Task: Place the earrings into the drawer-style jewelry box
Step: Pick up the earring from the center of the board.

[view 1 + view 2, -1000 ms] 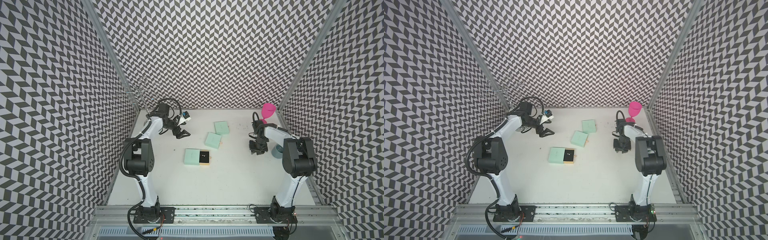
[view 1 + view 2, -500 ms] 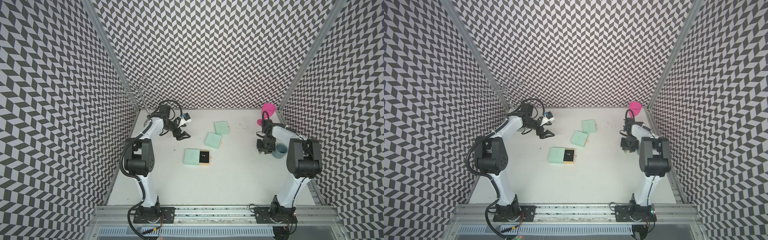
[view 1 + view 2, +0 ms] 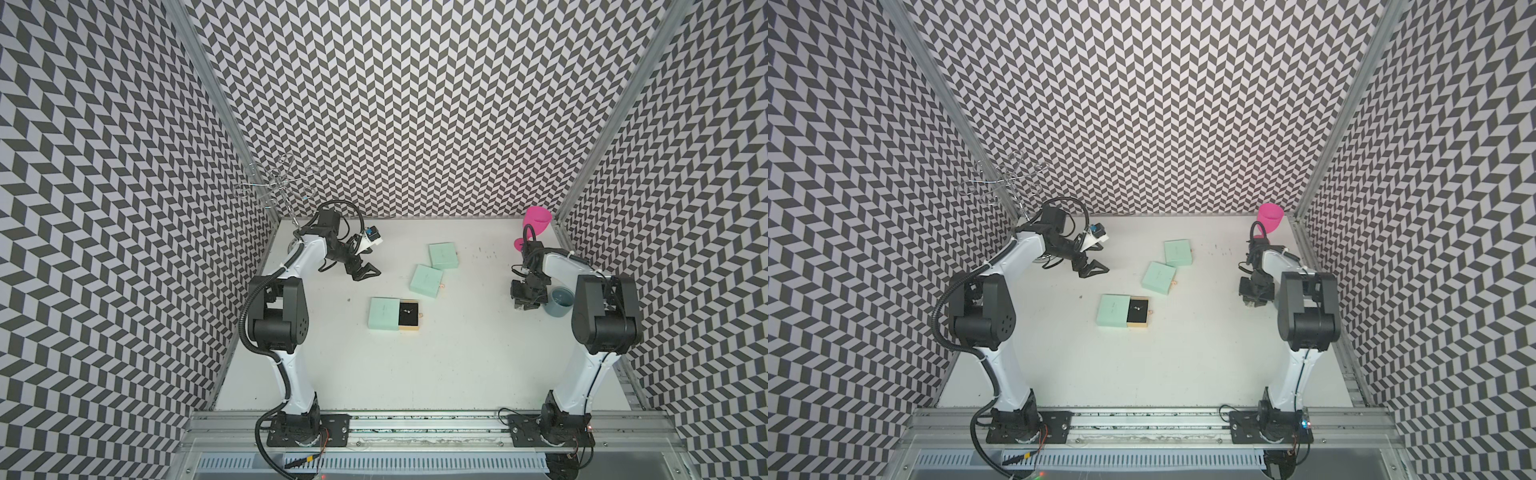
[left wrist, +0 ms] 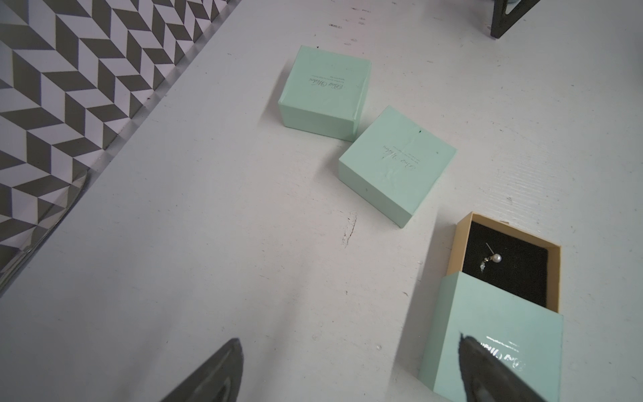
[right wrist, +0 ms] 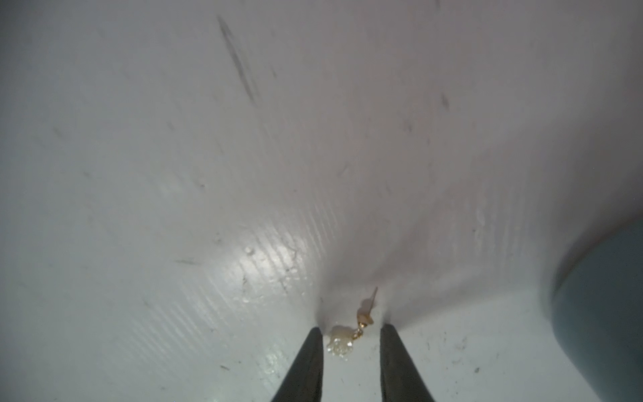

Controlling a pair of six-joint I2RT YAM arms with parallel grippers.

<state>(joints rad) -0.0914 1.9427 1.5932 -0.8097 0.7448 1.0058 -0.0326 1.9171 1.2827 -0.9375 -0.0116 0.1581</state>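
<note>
Carrying everything is a white bench, and on it are three mint-green jewelry boxes. Two are shut: the far closed box lies nearest the far edge, and the near closed box sits just beside it, corner close to corner. What is inside them cannot be seen. The third, the open jewelry box, lies toward the middle of the bench. Its tan drawer is slid partway out of the sleeve toward the right edge. On the drawer's black lining lies one pearl earring, its thin post showing. There are two cups. A grey-blue cup stands by the right edge, its contents not visible, and a pink goblet stands in the far right corner. One wire stand rises from the far left corner. The left gripper hangs above the bench near that corner with its jaws spread wide and nothing between them. The right gripper is down at the bench surface just beside the grey-blue cup. Its fingers stand a narrow gap apart, straddling a second earring, a pearly flower bead on a gold stud that lies on the bench. One finger touches the bead and the other stands just clear, so it is not clamped. Two earrings are visible in all.
</note>
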